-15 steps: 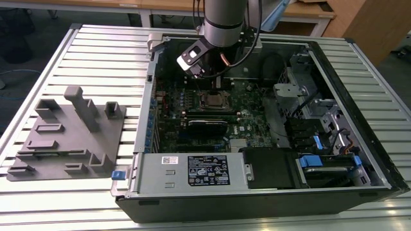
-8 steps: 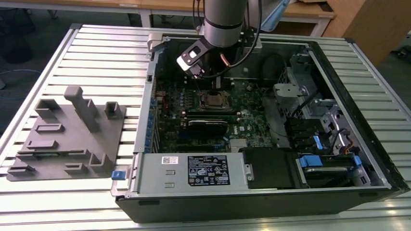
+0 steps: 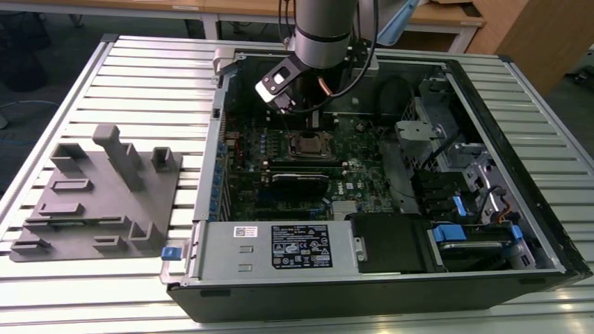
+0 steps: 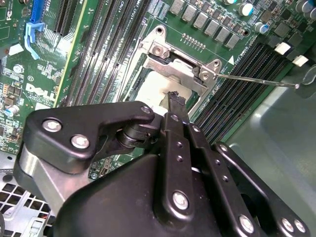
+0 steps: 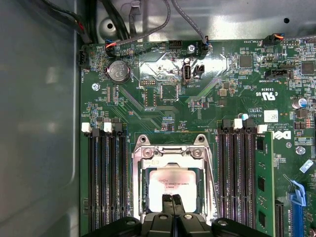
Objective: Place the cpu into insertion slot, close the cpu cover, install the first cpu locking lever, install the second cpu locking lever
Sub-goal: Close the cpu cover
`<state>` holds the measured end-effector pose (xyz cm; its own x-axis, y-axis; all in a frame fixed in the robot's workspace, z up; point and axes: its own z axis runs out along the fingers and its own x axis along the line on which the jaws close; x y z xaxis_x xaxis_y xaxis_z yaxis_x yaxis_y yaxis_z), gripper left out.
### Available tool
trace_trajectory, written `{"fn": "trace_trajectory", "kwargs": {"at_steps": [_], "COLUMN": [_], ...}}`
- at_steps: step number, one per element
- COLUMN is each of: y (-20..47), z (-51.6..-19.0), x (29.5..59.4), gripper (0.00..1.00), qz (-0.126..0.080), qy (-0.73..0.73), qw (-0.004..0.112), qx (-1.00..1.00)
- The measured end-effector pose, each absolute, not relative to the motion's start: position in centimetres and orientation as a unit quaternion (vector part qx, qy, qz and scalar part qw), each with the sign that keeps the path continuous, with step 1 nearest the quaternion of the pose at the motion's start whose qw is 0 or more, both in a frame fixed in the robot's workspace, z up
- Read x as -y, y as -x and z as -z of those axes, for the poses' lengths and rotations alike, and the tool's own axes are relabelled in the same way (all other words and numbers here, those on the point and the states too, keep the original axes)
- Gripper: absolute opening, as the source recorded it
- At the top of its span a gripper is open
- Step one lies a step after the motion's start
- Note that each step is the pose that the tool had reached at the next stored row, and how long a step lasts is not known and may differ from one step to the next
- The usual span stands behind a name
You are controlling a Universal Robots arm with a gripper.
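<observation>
Your slatted bench (image 3: 139, 69) carries a grey fixture block (image 3: 97, 198) beside the open computer case (image 3: 371, 292). Inside, you see a coin battery (image 5: 118, 71).

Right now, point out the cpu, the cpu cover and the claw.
cpu (image 5: 170, 180): first wrist view, middle of its pale top.
cpu cover (image 5: 173, 156): first wrist view, frame bar between two screws.
claw (image 5: 171, 198): first wrist view, between its fingertips.

The cpu (image 5: 170, 181) lies in the insertion slot (image 5: 146, 188), between two banks of memory slots (image 5: 106, 182).
</observation>
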<state>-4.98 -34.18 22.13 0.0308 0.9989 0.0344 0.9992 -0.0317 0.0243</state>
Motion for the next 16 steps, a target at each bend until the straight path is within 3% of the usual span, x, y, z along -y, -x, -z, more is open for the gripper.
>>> {"fn": "trace_trajectory", "kwargs": {"at_steps": [16], "y": [4.98], "z": [-22.10], "x": [34.18], "gripper": [0.11], "qz": [0.020], "qy": [0.647], "qw": [0.005], "qx": [0.762]}}
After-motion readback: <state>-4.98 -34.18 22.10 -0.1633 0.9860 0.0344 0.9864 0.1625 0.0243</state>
